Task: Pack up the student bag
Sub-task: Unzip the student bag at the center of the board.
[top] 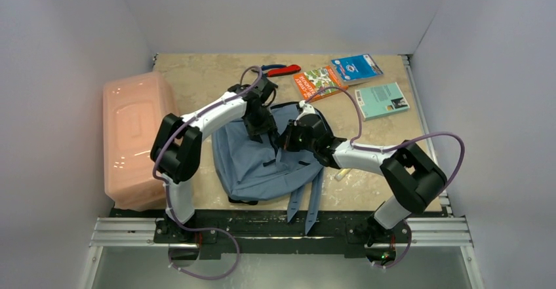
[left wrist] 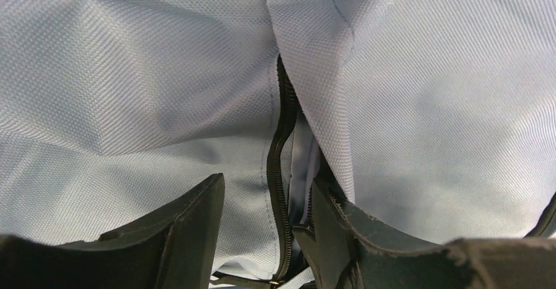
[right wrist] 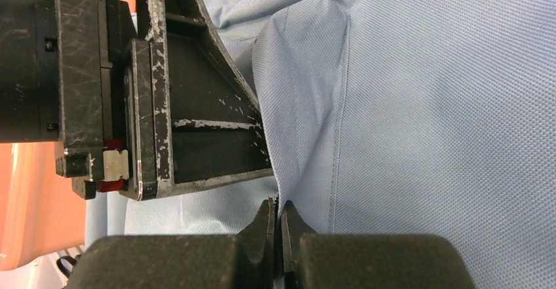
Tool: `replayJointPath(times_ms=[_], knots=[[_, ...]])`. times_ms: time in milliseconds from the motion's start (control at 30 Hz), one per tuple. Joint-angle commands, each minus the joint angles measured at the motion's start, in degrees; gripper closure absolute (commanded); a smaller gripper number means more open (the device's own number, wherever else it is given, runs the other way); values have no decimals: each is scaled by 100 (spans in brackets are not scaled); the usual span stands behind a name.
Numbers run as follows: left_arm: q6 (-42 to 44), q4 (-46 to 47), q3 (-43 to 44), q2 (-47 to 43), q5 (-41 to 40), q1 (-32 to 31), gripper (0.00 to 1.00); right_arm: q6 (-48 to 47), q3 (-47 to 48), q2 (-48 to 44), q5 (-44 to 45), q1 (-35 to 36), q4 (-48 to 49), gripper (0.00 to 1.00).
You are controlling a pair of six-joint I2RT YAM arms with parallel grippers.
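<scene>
A beige bench [top: 197, 82] is seen from above. A translucent pink box [top: 134, 138] fills its left side, just beside the left arm's elbow. Along the far edge lie a red-and-blue-handled tool [top: 282, 70], an orange-and-green booklet [top: 317, 81], a blue packet [top: 356, 67] and a teal book [top: 382, 100], all apart from the arms.

The student bag [top: 256, 164] lies flat at the centre, between the box and the right arm. Its straps [top: 303, 200] trail over the near edge.

Both arms bend inward and meet over the bag's far end. The left end effector [left wrist: 269, 197] points down onto the fabric with its fingers [left wrist: 190, 230] spread, one on each side of the dark zip [left wrist: 280, 171], which gapes slightly. The right end effector [right wrist: 278, 213] sits just beside it, fingers pressed together and pinching a thin raised fold of the bag's fabric.

Bare bench shows to the right of the bag and between it and the far items. The two end effectors are crowded close together.
</scene>
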Motion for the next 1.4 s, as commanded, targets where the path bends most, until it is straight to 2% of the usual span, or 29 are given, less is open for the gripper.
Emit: replayJointPath(times_ms=[0, 367, 433, 533, 600, 633, 667, 767, 900, 933, 1000, 1067, 1233, 1367], knots=[[-302, -361, -107, 25, -818, -13, 50, 199, 39, -349, -170, 28, 948, 100], [306, -613, 493, 677, -1209, -19, 51, 129, 146, -331, -175, 17, 822, 100], [529, -533, 489, 543, -1146, -5, 59, 124, 100, -342, -142, 18, 826, 100], [1022, -37, 222, 30, -884, 58, 78, -101, 108, -342, -9, 19, 592, 100], [1363, 425, -140, -418, -373, 221, 90, -345, 245, -310, 164, 17, 170, 100], [1528, 654, -303, -654, 16, 353, 99, -465, 334, -256, 162, 12, -37, 100], [1688, 804, -434, -847, 296, 451, 100, -576, 441, -178, 196, 18, -249, 100], [2021, 1174, -749, -1420, 982, 704, 100, -771, 612, -87, 210, 18, -510, 100], [2364, 1356, -912, -1821, 1235, 823, 100, -924, 895, 55, 167, 19, -782, 100], [2416, 1344, -929, -1860, 1201, 823, 100, -991, 968, 61, 143, 34, -865, 98], [2453, 1442, -1065, -1965, 1180, 836, 100, -1134, 1170, 75, 147, 39, -1100, 86], [2433, 1578, -1223, -2089, 1172, 849, 100, -1257, 1487, 92, 562, 110, -1708, 76], [2566, 1413, -971, -2366, 1209, 914, 68, -1588, 2216, 133, 1494, 483, -2886, 53], [2773, 1390, -1100, -2961, 675, 963, 50, -1468, 2452, 74, 1321, 594, -2900, 46]])
